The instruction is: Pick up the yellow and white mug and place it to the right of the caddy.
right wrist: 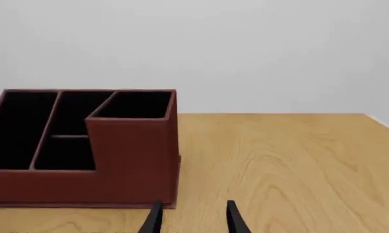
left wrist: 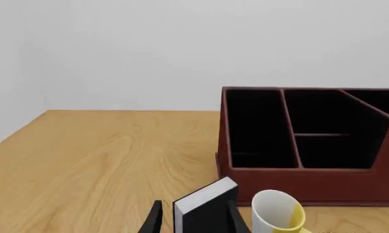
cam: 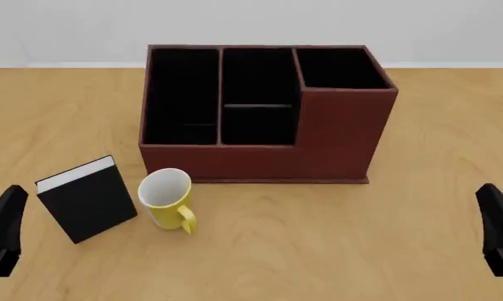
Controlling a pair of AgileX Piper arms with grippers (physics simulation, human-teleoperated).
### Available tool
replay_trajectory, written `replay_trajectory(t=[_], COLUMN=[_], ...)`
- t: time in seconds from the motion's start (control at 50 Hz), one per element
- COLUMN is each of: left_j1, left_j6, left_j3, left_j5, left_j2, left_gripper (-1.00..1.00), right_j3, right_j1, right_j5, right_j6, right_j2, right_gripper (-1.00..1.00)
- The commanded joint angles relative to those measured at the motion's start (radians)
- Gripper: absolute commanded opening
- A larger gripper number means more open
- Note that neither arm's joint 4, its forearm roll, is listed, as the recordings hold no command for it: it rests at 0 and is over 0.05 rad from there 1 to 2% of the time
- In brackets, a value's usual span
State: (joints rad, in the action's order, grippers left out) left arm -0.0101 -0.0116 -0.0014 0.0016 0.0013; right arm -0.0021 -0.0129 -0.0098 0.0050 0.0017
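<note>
The yellow and white mug [cam: 166, 198] stands upright on the table just in front of the caddy's left front corner, its handle towards the camera. The dark red-brown caddy [cam: 337, 147] sits mid-table with black compartments and a taller section on its right. In the left wrist view the mug [left wrist: 277, 212] shows beside the caddy [left wrist: 311, 184]. My left gripper [cam: 2, 231] hovers at the near left, open and empty [left wrist: 194, 224]. My right gripper [cam: 497, 227] hovers at the near right, open and empty [right wrist: 193, 221], facing the caddy [right wrist: 133, 160].
A small black book with a white edge [cam: 88, 198] stands tilted left of the mug, and in the left wrist view the book [left wrist: 206, 206] appears between the fingers but farther off. Bare wooden table [cam: 436, 157] lies right of the caddy.
</note>
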Motion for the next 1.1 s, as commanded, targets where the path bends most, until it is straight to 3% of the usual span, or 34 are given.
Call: replay_trajectory(t=[0.02, 0.18, 0.32, 0.38, 0.44, 0.46, 0.54, 0.6, 0.84, 1.1], left_j1=[-0.011, -0.013, -0.022, -0.027, -0.029, -0.028, -0.023, -0.024, -0.014, -0.013], left_j6=[0.013, 0.009, 0.009, -0.009, -0.01, -0.008, -0.004, -0.001, 0.0, 0.01], left_j3=[0.0, -0.001, -0.01, -0.014, -0.021, -0.021, -0.014, -0.014, -0.026, -0.055], left_j5=[0.005, 0.003, 0.0, 0.012, 0.016, 0.014, 0.007, 0.005, 0.013, 0.029], left_j2=[-0.001, 0.0, -0.001, -0.001, -0.001, -0.001, -0.001, -0.001, 0.0, -0.001], left_gripper=[1.0, 1.0, 1.0, 1.0, 1.0, 1.0, 1.0, 1.0, 1.0, 1.0], right_j3=[-0.001, 0.001, 0.002, 0.002, 0.002, 0.002, 0.002, 0.002, 0.002, 0.002], right_j1=[-0.001, -0.045, -0.18, -0.222, -0.242, -0.242, -0.323, -0.356, -0.419, -0.501], right_j5=[0.011, 0.025, 0.062, 0.067, 0.063, 0.06, -0.017, -0.064, -0.168, -0.385], right_j6=[-0.025, -0.028, -0.03, -0.07, -0.036, -0.049, -0.078, -0.065, -0.075, -0.075], right_j2=[0.0, -0.001, 0.002, 0.001, 0.005, 0.013, 0.113, 0.167, 0.279, 0.513], right_gripper=[1.0, 1.0, 1.0, 1.0, 1.0, 1.0, 1.0, 1.0, 1.0, 1.0])
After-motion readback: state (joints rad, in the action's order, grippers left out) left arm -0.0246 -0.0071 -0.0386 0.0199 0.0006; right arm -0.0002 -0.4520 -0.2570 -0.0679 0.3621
